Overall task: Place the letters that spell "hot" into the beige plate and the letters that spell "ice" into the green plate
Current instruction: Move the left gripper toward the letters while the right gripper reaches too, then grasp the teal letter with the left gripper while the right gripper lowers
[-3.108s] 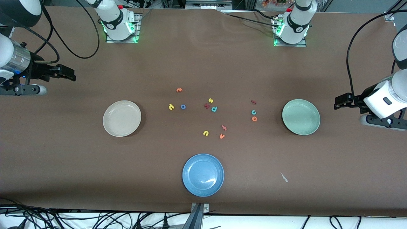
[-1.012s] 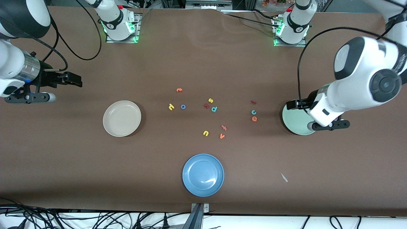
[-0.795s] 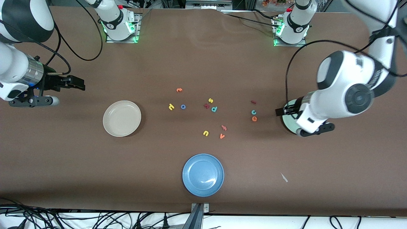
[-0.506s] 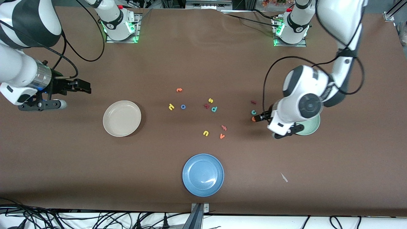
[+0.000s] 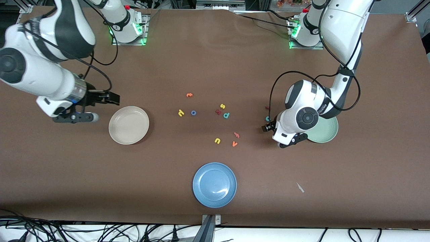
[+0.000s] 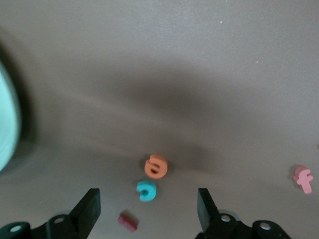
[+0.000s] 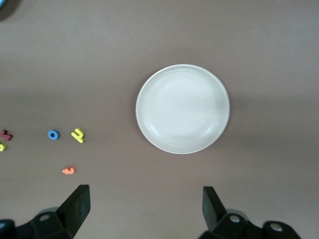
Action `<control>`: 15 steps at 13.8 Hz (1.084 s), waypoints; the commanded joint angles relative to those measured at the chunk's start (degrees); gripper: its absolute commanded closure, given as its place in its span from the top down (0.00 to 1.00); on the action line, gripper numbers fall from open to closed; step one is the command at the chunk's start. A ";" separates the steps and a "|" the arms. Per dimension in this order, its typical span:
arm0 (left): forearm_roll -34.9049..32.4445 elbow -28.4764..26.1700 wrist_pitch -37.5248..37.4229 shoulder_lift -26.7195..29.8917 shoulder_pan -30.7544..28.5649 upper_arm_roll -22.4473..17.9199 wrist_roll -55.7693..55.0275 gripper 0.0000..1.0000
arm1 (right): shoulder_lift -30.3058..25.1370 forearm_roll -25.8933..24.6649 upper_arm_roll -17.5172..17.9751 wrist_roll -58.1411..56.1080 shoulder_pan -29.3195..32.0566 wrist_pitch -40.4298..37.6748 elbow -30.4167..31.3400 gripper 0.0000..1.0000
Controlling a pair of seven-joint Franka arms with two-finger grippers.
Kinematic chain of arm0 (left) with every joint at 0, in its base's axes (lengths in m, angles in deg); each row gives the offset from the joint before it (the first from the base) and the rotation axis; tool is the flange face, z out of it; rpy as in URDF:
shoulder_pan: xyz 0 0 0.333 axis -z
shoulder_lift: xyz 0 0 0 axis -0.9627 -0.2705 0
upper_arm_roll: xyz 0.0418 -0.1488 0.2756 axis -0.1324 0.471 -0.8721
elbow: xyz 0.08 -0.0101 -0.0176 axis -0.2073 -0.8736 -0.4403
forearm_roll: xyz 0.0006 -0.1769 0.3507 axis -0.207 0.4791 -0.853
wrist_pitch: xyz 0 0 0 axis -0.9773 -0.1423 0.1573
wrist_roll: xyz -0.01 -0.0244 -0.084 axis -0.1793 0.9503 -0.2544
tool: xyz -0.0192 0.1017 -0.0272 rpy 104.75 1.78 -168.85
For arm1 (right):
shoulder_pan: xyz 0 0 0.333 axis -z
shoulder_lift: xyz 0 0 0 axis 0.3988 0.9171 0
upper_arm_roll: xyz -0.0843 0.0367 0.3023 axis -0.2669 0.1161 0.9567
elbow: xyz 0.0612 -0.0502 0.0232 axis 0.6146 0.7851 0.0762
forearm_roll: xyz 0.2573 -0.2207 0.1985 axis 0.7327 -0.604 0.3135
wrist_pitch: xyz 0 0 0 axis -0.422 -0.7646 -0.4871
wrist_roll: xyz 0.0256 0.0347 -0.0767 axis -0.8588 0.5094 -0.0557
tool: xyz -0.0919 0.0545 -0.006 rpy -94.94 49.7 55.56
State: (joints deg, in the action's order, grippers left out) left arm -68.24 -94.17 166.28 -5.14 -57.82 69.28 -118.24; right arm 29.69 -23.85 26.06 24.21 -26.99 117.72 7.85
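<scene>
Orange e (image 6: 156, 166), teal c (image 6: 146, 191) and red i (image 6: 128, 221) sit bunched together on the brown table (image 5: 369, 174), just beside the green plate (image 5: 325, 131) toward the middle. Left pincer (image 6: 148, 213) hangs right over them, fingers apart, nothing in it. Yellow h (image 5: 181, 113) and blue o (image 5: 193, 113) are side by side mid-table, orange t (image 5: 189, 95) a bit farther from the camera. Beige plate (image 5: 129, 125) lies toward the right arm's end, right pincer (image 5: 114, 98) spread wide beside its rim.
</scene>
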 commanded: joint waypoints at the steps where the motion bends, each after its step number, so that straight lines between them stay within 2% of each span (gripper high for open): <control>1: 1.43 -5.97 7.44 0.94 0.30 1.20 0.77 0.87 | -1.26 0.67 2.91 3.73 0.23 5.54 5.43 1.00; 4: 1.16 -9.05 9.58 0.94 0.48 1.20 1.65 0.87 | -0.56 0.67 4.32 6.10 0.24 9.86 6.94 1.00; 7: 0.99 -10.46 9.58 1.12 0.39 1.64 1.65 0.85 | 1.37 -0.02 8.10 11.81 0.23 14.17 7.46 1.00; 10: 0.99 -11.17 9.58 1.30 0.21 2.60 1.65 0.78 | 3.22 -0.55 10.82 15.33 0.32 16.11 7.38 1.00; 14: 0.99 -11.96 9.67 1.21 -0.40 2.96 4.46 0.67 | 4.63 -8.36 17.41 25.60 0.32 16.46 8.34 1.00; 15: 0.99 -11.96 9.67 1.21 -0.40 2.96 4.55 0.64 | 4.80 -9.77 17.77 26.24 0.24 18.38 10.00 1.00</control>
State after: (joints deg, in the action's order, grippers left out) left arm -68.24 -104.43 175.17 -5.16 -57.62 71.83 -115.88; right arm 34.48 -30.40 41.72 47.33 -27.31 133.67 15.36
